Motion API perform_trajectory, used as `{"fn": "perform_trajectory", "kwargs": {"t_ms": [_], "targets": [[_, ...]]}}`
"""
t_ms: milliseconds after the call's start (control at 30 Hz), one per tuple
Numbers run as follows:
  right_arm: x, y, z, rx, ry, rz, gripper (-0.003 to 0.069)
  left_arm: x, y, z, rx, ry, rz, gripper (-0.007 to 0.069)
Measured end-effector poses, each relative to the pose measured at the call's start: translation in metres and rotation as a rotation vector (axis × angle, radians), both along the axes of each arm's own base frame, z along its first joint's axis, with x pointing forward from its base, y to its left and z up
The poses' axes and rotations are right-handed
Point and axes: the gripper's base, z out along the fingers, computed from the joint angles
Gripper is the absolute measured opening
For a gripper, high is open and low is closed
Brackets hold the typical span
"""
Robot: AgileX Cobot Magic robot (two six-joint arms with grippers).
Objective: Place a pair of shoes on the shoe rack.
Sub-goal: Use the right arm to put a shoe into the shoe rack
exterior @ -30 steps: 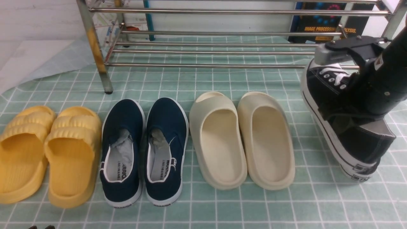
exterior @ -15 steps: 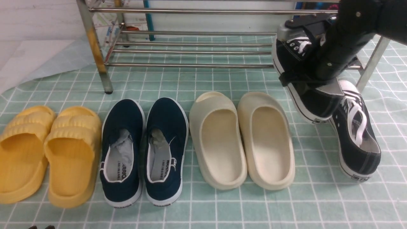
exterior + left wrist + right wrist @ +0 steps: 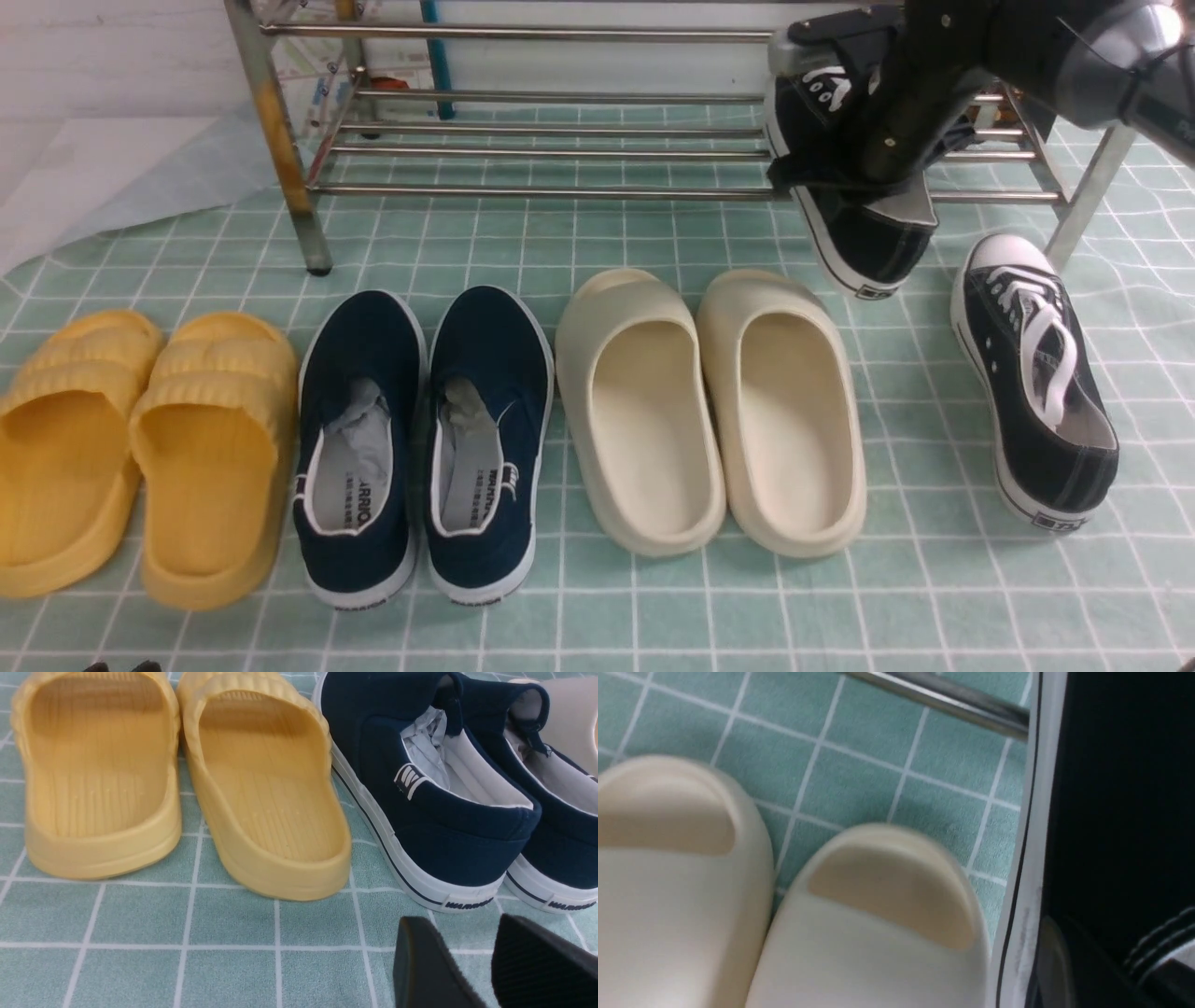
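Sneaker in black canvas (image 3: 868,247), clamped by right gripper (image 3: 822,112), needs levelling toe-first onto right end of steel-tube shoe rack (image 3: 560,193) before release.

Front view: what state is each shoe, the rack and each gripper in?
Airborne black canvas lace-up sneaker: tilted, clamped in right gripper.
Other black canvas sneaker: flat on green checked cloth.
Shiny steel-tube shoe rack: upright.
Left gripper: open, empty.
Yellow ribbed slides, navy slip-ons, cream slides: flat on cloth.
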Motion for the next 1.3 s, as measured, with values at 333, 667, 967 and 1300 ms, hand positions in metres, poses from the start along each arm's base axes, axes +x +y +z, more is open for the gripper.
{"fn": "perform_trajectory", "kwargs": {"t_ms": [333,667,967,1300], "targets": [[0.013,0.0,0.002,0.031,-0.066,-0.007,0.002,0.0,0.0,0.0,0.0,0.0,0.0,0.0239],[0.02,-0.007,0.002,-0.086,-0.148,0.121,0.0025,0.0,0.0,0.0,0.0,0.0,0.0,0.0239],[0.022,-0.006,0.003,-0.061,-0.165,0.091,0.0043,0.0,0.0,0.0,0.0,0.0,0.0,0.0239],[0.027,-0.006,0.01,0.018,-0.225,-0.011,0.0148,0.0,0.0,0.0,0.0,0.0,0.0,0.0239]]}}
